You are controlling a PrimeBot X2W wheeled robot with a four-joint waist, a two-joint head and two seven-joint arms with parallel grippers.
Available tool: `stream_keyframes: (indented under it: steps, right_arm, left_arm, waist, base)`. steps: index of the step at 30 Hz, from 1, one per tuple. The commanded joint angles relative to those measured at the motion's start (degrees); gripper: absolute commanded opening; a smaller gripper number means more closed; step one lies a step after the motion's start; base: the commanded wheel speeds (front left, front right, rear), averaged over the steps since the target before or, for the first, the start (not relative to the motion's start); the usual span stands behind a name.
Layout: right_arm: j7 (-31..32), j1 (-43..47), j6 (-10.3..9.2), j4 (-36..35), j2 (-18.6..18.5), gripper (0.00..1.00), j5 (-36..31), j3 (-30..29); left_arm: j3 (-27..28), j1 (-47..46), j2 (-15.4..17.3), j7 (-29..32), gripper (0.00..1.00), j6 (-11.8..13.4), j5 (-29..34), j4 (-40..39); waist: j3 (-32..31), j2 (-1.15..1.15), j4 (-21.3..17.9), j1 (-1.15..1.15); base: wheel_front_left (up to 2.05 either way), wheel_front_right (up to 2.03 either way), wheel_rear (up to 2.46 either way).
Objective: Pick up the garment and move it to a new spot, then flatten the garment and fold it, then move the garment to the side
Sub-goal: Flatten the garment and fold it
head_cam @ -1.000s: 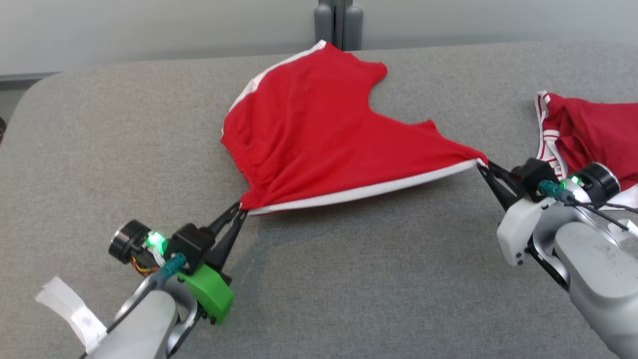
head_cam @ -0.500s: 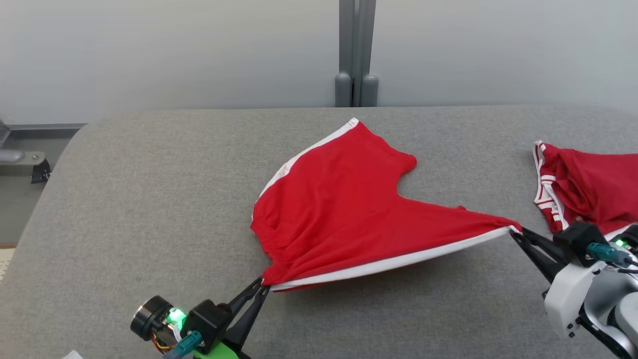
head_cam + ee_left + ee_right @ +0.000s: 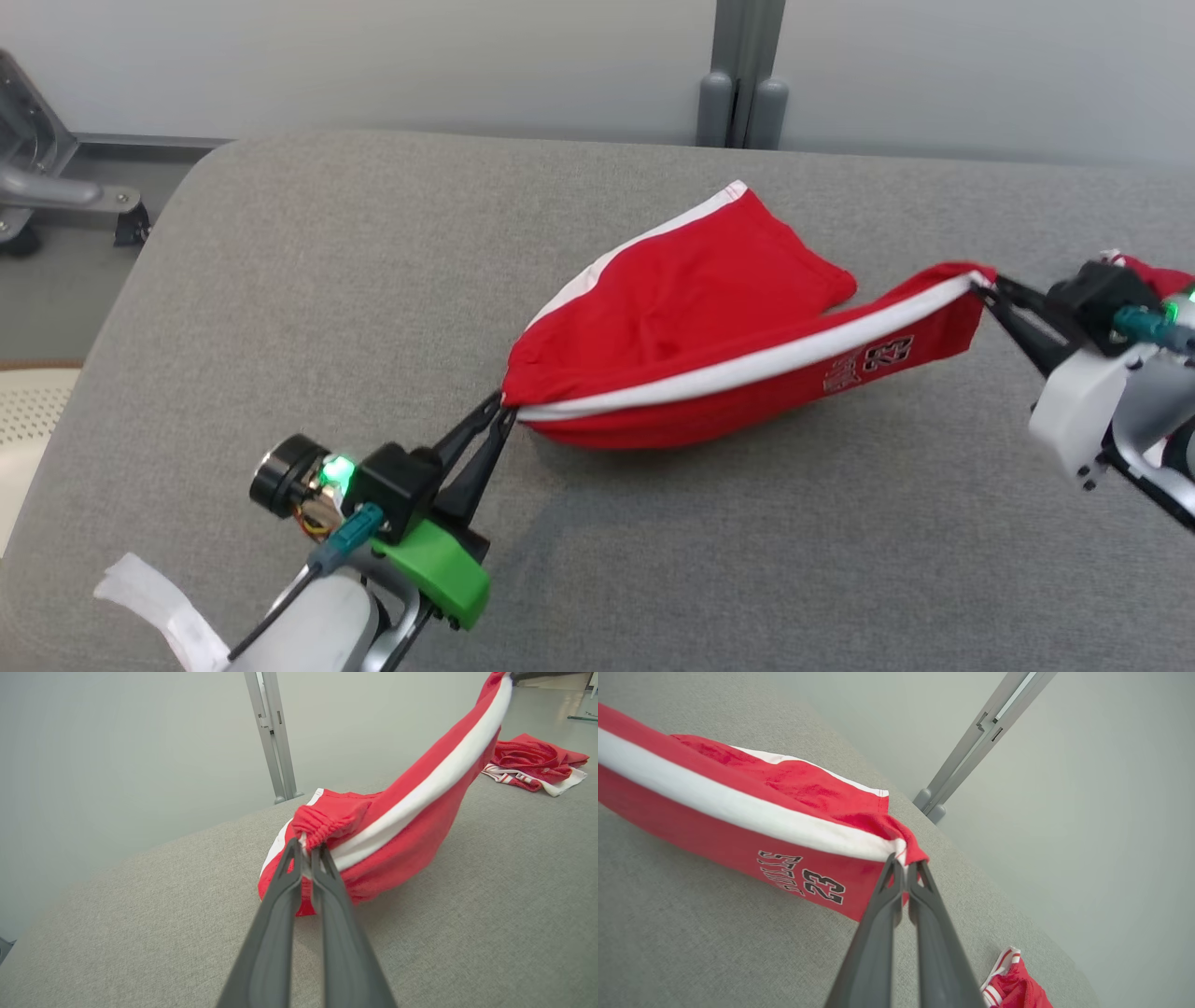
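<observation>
While your left hand (image 3: 505, 413) and right hand (image 3: 982, 286) stayed clamped on opposite ends of the red garment (image 3: 691, 308), its white-striped edge rose off the grey bench (image 3: 280, 280) | far half lay on the bench near centre | you seemed to be lifting it toward a new spot.

The right hand (image 3: 978, 286) is hiding most of the second red garment (image 3: 1167, 278) — the picture's edge is cutting off the rest.

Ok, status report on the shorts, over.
Copy: left hand shut on waistband of red shorts, right hand shut on leg hem. Shorts strung between, far part on table. Second red garment near right hand.
</observation>
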Motion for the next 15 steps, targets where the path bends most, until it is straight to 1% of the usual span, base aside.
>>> stream_keyframes:
  steps: [1,6,15]
  right_arm:
    - [0.81,-2.61,-0.13,0.79,-0.91,0.0,0.3,0.62]
    - [3.06,-12.36,-0.12,4.46,-2.28,0.0,1.0,4.69]
    - [4.37,-28.54,-0.13,16.76,-0.01,0.0,2.62,13.45]
  left_arm:
    - [0.22,-2.49,-0.72,-0.44,0.0,-0.41,0.3,0.93]
    - [0.44,-8.42,-3.89,-1.39,0.0,-0.99,0.12,5.37]
    - [-0.02,-15.67,-9.53,-2.7,0.0,-1.62,-0.94,14.88]
  waist:
    - [5.24,0.0,3.52,0.0]
    - [10.44,0.0,5.76,0.0]
    - [16.78,0.0,8.9,0.0]
  base:
    - [0.0,0.0,0.0]
    - [0.0,0.0,0.0]
    - [0.0,0.0,0.0]
